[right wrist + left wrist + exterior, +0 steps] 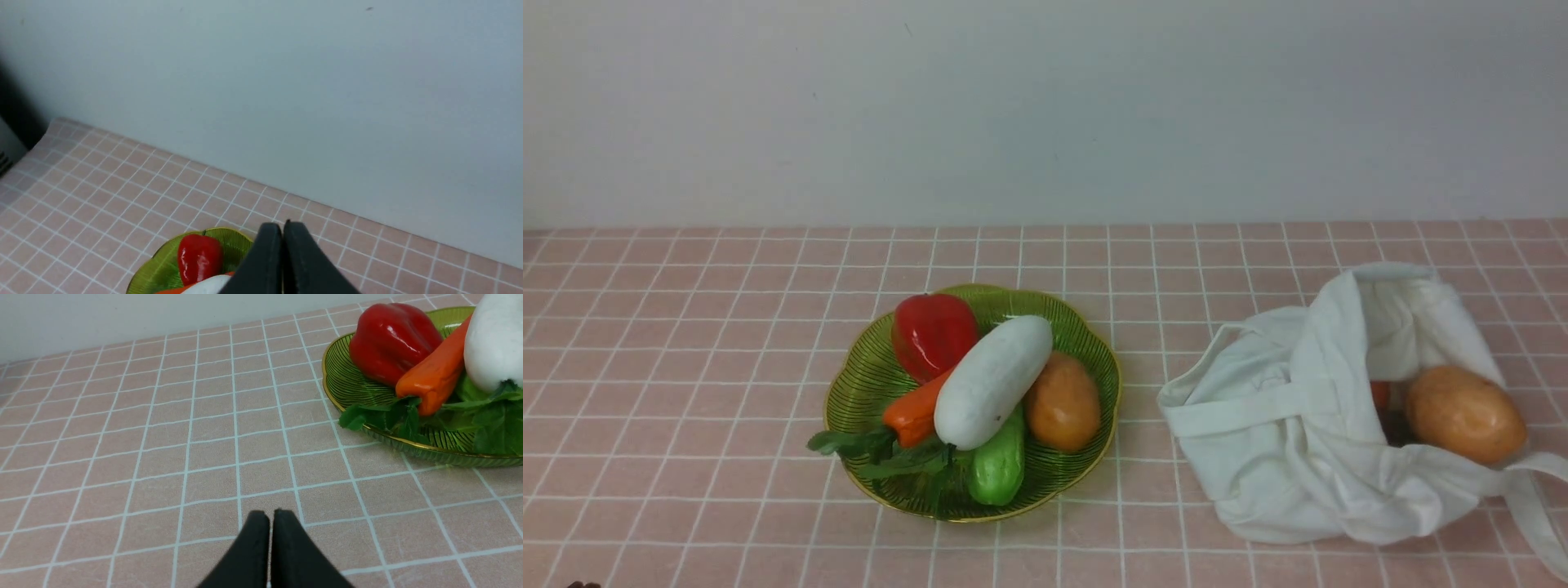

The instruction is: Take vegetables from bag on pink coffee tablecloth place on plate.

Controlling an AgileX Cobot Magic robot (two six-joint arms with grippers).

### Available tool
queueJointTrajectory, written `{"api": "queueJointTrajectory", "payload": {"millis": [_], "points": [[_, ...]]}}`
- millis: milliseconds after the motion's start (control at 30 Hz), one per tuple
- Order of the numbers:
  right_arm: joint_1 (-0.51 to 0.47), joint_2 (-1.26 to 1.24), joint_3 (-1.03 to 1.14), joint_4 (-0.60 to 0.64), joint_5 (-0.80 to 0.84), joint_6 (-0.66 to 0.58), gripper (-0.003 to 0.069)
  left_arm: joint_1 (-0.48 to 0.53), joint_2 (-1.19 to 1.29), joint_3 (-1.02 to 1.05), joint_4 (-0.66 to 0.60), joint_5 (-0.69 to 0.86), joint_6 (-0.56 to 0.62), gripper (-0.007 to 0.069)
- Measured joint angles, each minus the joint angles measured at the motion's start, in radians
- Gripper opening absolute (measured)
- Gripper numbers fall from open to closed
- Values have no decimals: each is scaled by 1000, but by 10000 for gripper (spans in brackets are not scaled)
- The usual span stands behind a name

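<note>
White bag (1282,425) slumped open, baring potato (1464,412) for picking; left gripper (269,516), right gripper (282,226) both pinched closed, empty

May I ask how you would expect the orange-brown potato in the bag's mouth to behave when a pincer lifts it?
The potato looks glossy and rounded, so it may slip from a grip. Its oval shape would probably roll if nudged. The soft bag beneath would likely sag rather than steady it.
</note>
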Motion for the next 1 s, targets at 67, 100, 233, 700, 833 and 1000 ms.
{"api": "queueJointTrajectory", "payload": {"millis": [67, 100, 233, 700, 833, 1000], "points": [[0, -109, 103, -35, -24, 29, -13, 0, 0, 0, 0, 0, 0, -5], [0, -182, 179, -62, -51, 47, -13, 0, 0, 0, 0, 0, 0, -5], [0, -496, 506, -149, -211, 112, -14, 0, 0, 0, 0, 0, 0, -5], [0, -1273, 1394, -291, -882, 273, -14, 1, 0, 0, 0, 0, 0, -5], [0, -1273, 1416, -274, -914, 273, -14, 1, 0, 0, 0, 0, 0, -5], [0, -1273, 1422, -254, -923, 273, -14, 1, 0, 0, 0, 0, 0, -5]]}}
